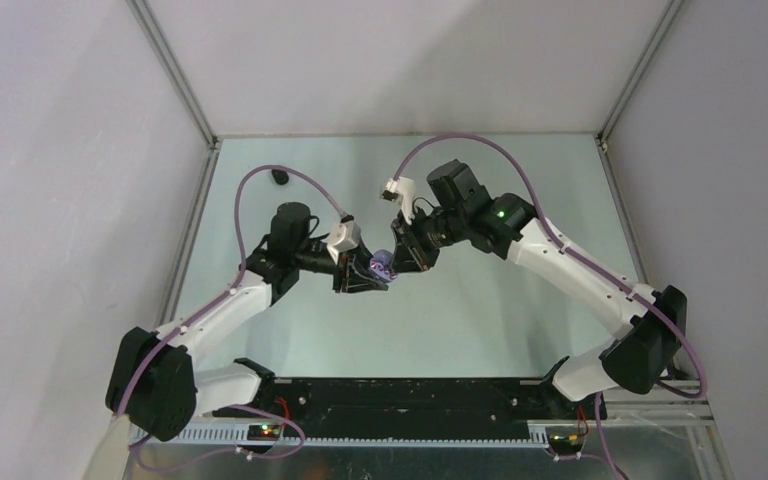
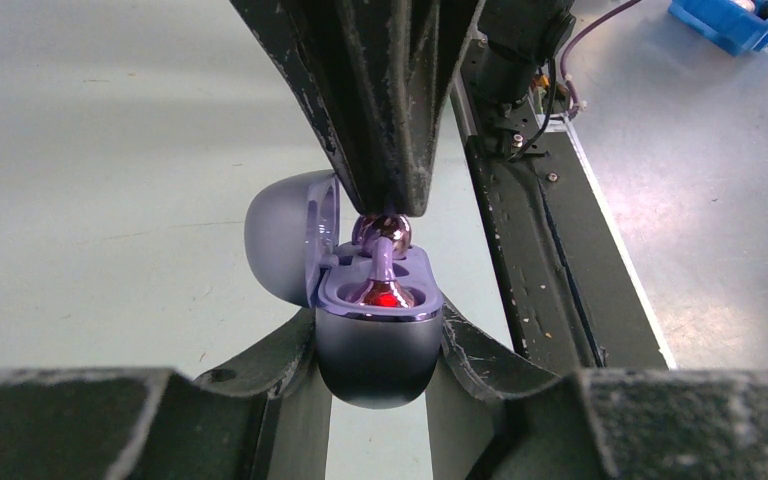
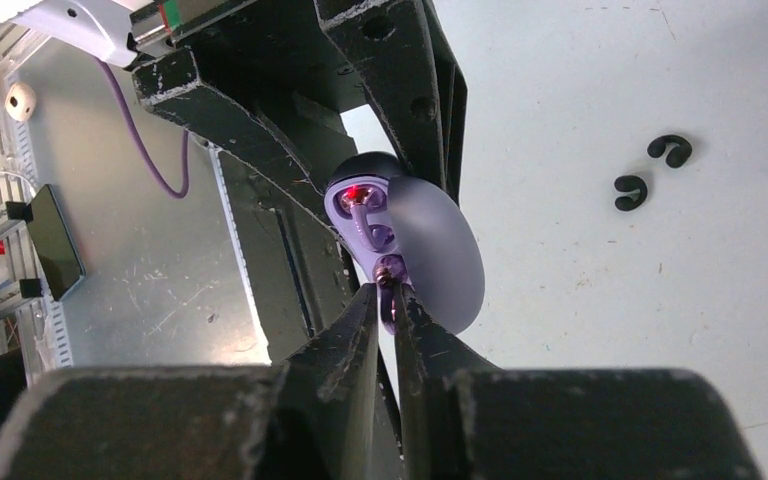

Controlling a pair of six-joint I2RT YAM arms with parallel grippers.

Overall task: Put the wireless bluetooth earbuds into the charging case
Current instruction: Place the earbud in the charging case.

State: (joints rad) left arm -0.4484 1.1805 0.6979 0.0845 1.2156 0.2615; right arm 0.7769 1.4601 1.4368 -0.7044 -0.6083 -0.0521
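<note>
My left gripper is shut on the pale purple charging case and holds it above the table, lid swung open to the left. My right gripper is shut on the upper end of a pale purple earbud. The bud's lower end is at the case's far slot; a red light glows in the near slot. The case and bud also show in the right wrist view. Two black C-shaped earbuds lie on the table, seen as a dark spot at the far left. A second purple bud sits in the case's near slot.
The black base rail runs along the near edge, just right of the case in the left wrist view. White enclosure walls with metal posts ring the table. A blue bin sits beyond the rail.
</note>
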